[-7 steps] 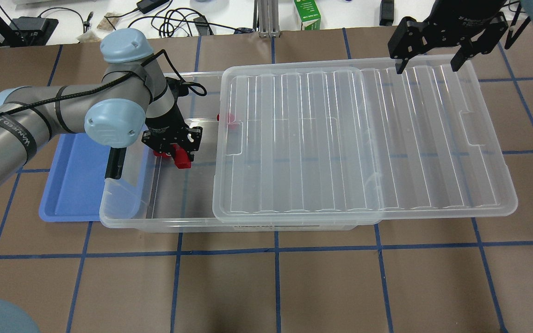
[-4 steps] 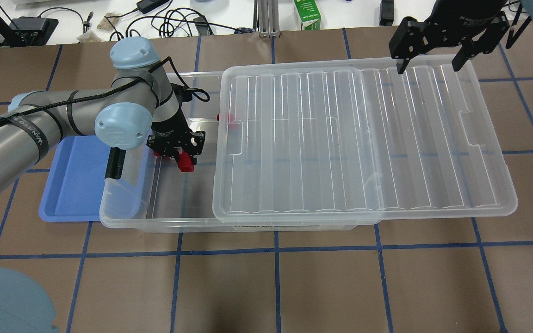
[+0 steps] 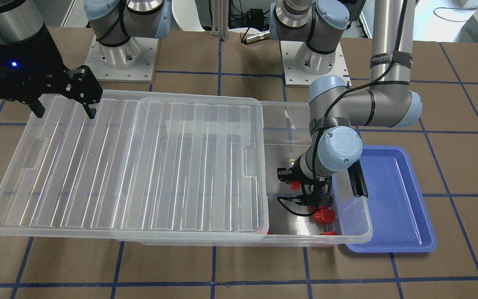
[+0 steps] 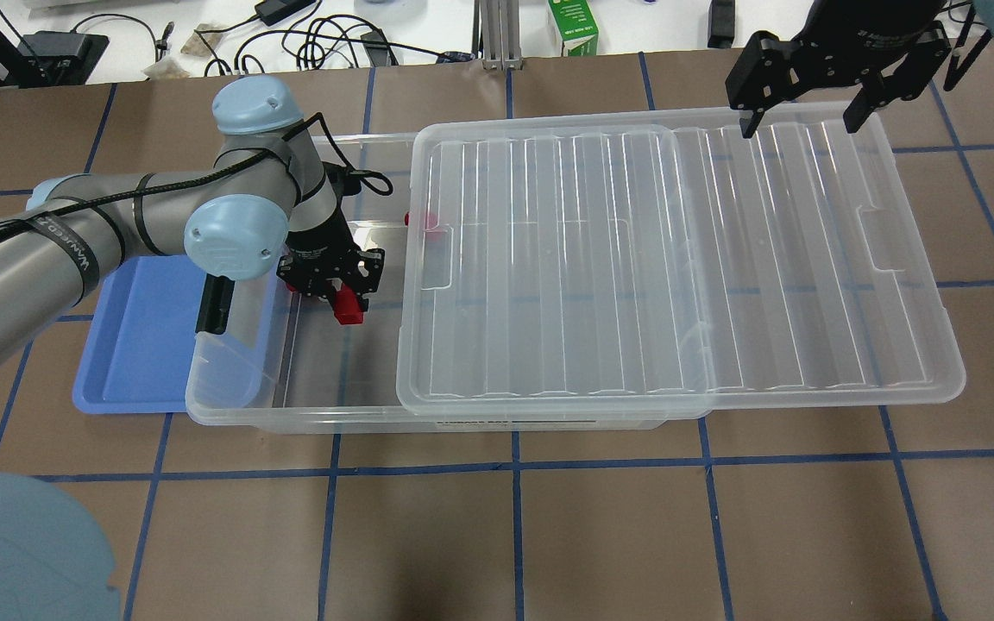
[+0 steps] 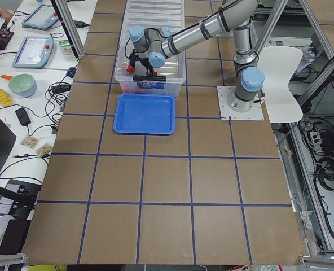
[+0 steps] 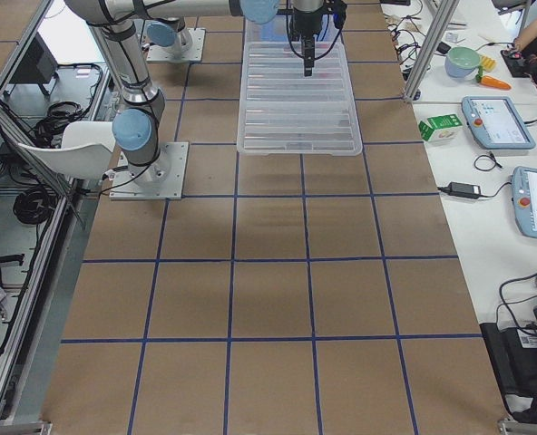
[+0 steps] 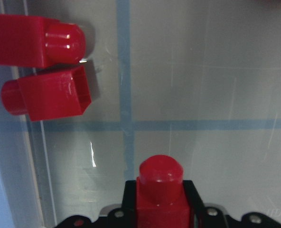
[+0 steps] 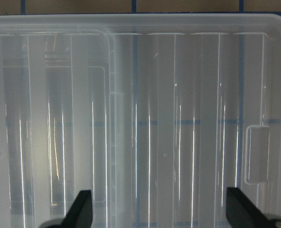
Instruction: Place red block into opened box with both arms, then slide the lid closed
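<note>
My left gripper (image 4: 335,289) reaches down into the uncovered left end of the clear box (image 4: 290,420). It is shut on a red block (image 7: 160,190), seen held stub-forward just above the box floor. Two more red blocks (image 7: 45,97) lie on the floor ahead of it, by the box wall. The ribbed clear lid (image 4: 678,259) is slid to the right, covering most of the box and overhanging its right end. My right gripper (image 4: 801,116) hangs open above the lid's far right corner, with nothing between its fingers (image 8: 81,209).
A blue tray (image 4: 135,345) lies against the box's left end, beside the black latch (image 4: 214,304). Another red block (image 4: 428,217) shows at the lid's left edge near the box's back wall. Cables and a green carton (image 4: 573,26) sit beyond the table's far edge.
My left arm has lowered a little into the box, still holding the red block. The right gripper and the lid have not moved.
</note>
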{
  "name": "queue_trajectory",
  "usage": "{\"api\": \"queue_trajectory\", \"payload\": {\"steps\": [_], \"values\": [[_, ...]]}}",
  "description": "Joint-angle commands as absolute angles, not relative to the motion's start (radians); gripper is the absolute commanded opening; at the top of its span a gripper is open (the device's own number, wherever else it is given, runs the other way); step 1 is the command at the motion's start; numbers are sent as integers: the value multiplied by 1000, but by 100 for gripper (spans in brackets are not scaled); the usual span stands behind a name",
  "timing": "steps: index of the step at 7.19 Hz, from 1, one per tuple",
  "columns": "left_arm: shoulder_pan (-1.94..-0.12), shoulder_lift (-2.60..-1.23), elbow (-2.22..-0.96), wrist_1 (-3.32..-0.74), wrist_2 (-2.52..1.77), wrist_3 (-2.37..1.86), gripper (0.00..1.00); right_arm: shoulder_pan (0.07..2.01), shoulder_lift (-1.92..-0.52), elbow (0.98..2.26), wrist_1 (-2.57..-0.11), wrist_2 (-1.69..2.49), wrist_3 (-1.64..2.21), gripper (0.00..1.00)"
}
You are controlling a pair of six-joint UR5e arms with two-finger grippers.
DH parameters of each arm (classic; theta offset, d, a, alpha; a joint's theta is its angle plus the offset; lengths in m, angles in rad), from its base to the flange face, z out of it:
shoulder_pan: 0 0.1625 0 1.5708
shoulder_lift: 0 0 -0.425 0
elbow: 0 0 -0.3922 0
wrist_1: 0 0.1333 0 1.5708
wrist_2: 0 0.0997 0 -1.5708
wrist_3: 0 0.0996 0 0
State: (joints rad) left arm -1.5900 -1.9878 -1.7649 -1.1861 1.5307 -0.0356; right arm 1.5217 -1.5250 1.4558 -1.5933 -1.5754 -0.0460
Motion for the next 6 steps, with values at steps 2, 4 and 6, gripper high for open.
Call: {"api": "queue_trajectory", "payload": {"steps": [2, 4, 6], "values": [[-1589, -2009, -1764, -1187, 1532, -38, 6, 1522, -1525, 1456, -1592, -1577, -46, 100], [-1589, -2014, -1766, -1189, 1540, -38, 22, 1522, -1525, 1456, -1594, -1577, -46, 100], [-1589, -2014, -1766, -1187, 1540, -40, 56, 1522, -1525, 1456, -1592, -1577, -46, 100]]}}
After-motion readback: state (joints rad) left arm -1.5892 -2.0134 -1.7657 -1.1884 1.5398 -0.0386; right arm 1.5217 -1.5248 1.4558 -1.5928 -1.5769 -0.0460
